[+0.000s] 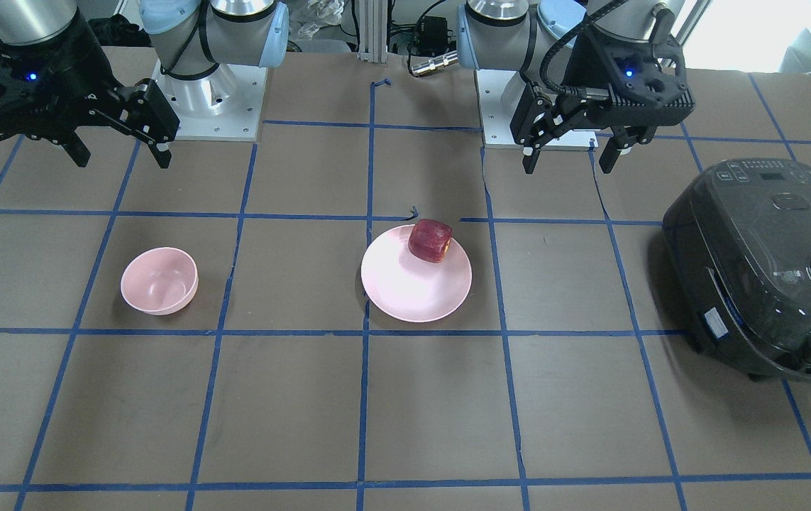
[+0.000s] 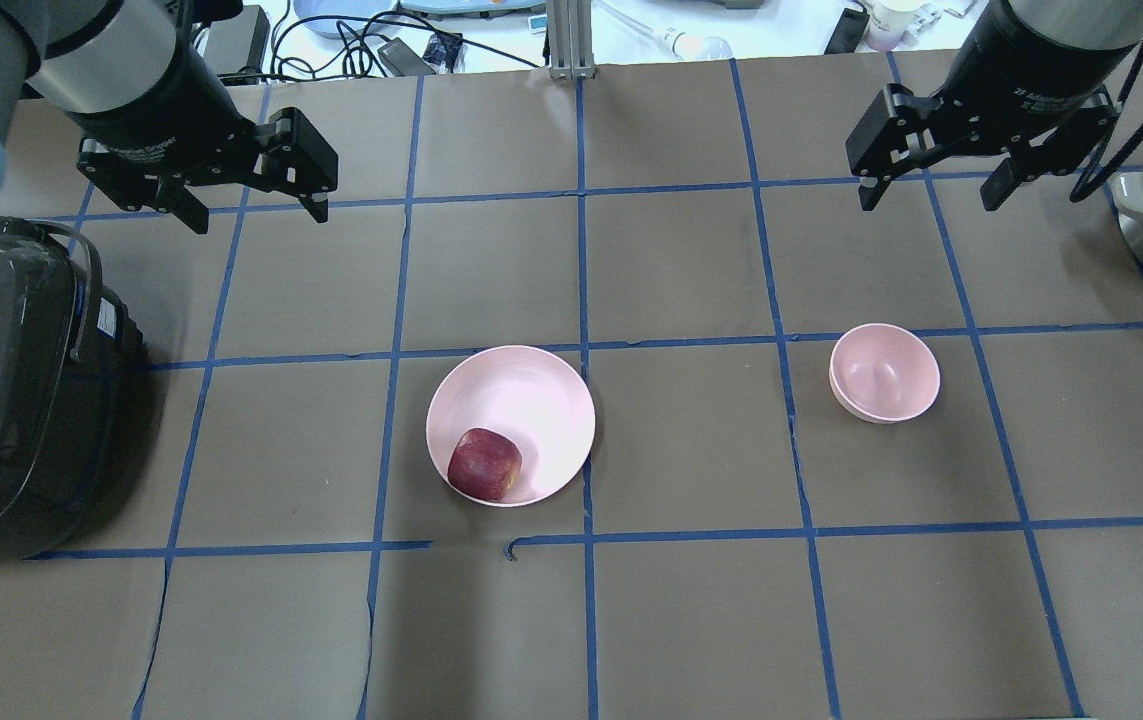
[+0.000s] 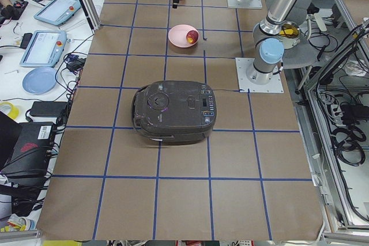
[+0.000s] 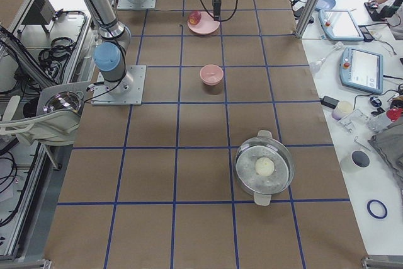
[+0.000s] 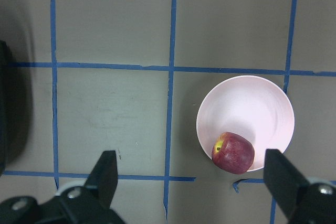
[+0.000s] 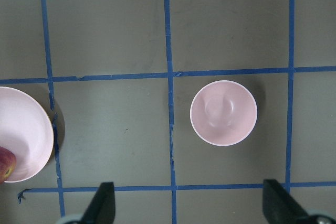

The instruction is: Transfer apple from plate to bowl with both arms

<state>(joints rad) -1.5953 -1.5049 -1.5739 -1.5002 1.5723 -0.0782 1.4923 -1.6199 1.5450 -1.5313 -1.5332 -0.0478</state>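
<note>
While our left gripper (image 2: pixel 256 205) and right gripper (image 2: pixel 929 195) hang spread wide, empty, the apple (image 2: pixel 484 464) sits on the plate (image 2: pixel 521 400), beneath and right of the left one; we judge it firm, light, slick: pinch across its middle.

Red apple (image 2: pixel 484 464) on plate (image 2: pixel 521 400) edge; bowl (image 2: pixel 884 372) apart.

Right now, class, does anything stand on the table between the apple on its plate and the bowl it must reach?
Nothing visible does. Only taped table surface lies between the plate, holding the apple, and the bowl. The black rice cooker stands on the plate's other side, off that path.
</note>
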